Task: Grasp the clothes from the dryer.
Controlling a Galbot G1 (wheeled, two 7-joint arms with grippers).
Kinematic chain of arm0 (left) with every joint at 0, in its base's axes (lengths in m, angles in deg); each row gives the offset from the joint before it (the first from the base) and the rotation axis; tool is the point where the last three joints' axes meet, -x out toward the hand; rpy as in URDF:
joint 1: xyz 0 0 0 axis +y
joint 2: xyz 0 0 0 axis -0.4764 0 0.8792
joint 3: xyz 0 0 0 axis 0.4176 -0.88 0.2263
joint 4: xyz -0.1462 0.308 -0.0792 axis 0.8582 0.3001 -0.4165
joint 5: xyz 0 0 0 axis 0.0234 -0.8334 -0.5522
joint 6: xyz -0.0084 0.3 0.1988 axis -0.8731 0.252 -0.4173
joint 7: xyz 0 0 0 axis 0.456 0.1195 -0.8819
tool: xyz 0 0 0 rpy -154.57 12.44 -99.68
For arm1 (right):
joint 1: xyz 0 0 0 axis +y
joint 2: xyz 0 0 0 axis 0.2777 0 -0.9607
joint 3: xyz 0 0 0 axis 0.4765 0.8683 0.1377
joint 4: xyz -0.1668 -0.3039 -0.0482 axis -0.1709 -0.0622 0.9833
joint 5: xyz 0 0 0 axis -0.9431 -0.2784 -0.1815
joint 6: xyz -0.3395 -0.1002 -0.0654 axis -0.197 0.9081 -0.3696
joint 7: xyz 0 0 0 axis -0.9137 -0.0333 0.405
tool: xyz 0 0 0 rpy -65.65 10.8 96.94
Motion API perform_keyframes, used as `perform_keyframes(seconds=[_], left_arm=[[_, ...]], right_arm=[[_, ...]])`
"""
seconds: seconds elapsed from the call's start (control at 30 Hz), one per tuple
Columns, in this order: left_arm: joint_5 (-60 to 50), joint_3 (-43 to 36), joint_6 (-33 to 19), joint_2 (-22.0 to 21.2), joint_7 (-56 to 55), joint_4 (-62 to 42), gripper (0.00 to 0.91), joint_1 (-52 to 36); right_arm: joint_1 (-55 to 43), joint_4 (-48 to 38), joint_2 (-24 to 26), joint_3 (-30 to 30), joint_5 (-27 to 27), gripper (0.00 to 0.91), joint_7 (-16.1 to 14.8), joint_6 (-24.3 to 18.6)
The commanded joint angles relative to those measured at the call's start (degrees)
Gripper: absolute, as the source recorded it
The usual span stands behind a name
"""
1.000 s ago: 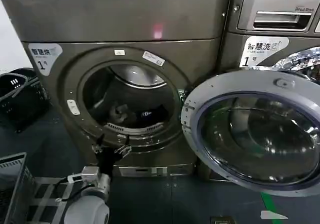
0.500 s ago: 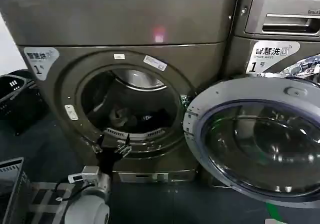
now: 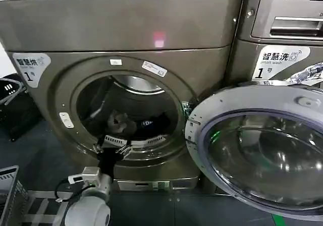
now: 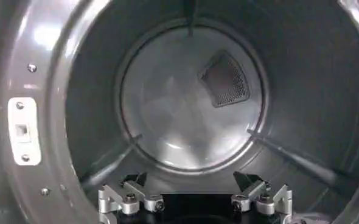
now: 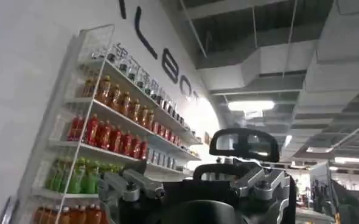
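The dryer [image 3: 126,29] stands with its round porthole open. Inside the drum lies the clothes pile: a small pale blotched piece [image 3: 119,120] beside dark garments [image 3: 154,123]. My left gripper [image 3: 112,148] is open at the porthole's lower rim, just in front of and below the clothes, with nothing between its fingers. From the left wrist, the open gripper [image 4: 191,181] faces the bare drum back wall [image 4: 185,103] with its mesh vent [image 4: 225,78]. My right gripper [image 5: 191,185] is parked pointing up at the room, open and holding nothing.
The dryer's round glass door [image 3: 262,150] hangs open to the right of the porthole. An LG machine [image 3: 282,29] stands at the right. A wire basket [image 3: 9,185] is at the lower left and a black basket [image 3: 10,92] behind it. Drink shelves [image 5: 100,140] show beyond the right wrist.
The left gripper has moved up and forward to the porthole's lower rim. The dryer looks nearer and the porthole has shifted left in the head view.
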Motion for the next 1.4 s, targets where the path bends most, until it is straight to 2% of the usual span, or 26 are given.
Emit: perform_keyframes(seconds=[0.03,0.57,0.77,0.93,1.0,1.13,1.4], left_arm=[[0.33,-1.23,-2.12,-0.49,-0.44,-20.12,0.907,-19.89],[-2.61,-3.34,-8.14,-3.38,1.21,-64.85,0.907,-51.37],[-3.05,-5.44,-7.33,-2.46,6.21,-74.82,0.907,-57.27],[-3.88,-17.92,-3.49,2.01,21.85,-80.71,0.907,-62.39],[-4.68,-23.59,-4.49,2.62,27.10,-85.79,0.907,-65.78],[-8.25,-33.19,-9.77,2.34,35.16,-94.73,0.907,-70.67],[-25.53,-43.46,-11.40,2.62,50.88,-102.46,0.907,-75.22]], right_arm=[[-0.06,0.32,0.04,0.00,-0.37,0.907,0.01,-0.13],[-1.45,-2.64,2.30,0.77,-0.28,0.907,-0.61,-0.65],[-1.42,-2.89,2.16,0.37,0.18,0.907,-0.74,-0.67],[-1.71,-3.11,2.56,0.70,0.35,0.907,-0.80,-0.66],[-1.94,-3.15,2.62,1.00,0.35,0.907,-0.84,-0.69],[-2.00,-3.61,2.85,1.07,0.37,0.907,-0.93,-0.78],[-2.48,-4.24,2.90,1.23,0.05,0.907,-1.04,-1.07]])
